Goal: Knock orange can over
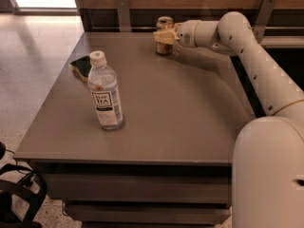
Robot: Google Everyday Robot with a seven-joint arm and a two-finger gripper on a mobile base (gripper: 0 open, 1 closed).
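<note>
Three things sit on the grey desk (180,118) from where I am watching. The orange can (164,49) stands upright close to the far edge, about midway along it, its silver top showing above the gripper (163,36). My arm (251,61) reaches in from the right side, across the far right corner, and puts the gripper right at the can, level with its middle and overlapping it in my view. I cannot tell whether the gripper is apart, together, or clamped on the can, nor whether it truly touches it.

Well apart from the can, toward the left edge and nearer the front, a clear water bottle (105,96) with a white cap and a white label stands upright. Just behind it, close to the left edge, lies a flat dark packet (81,66) with a pale rim; I cannot make out what it is. Down by the front left corner, on the floor, I see some black gear (19,198).
</note>
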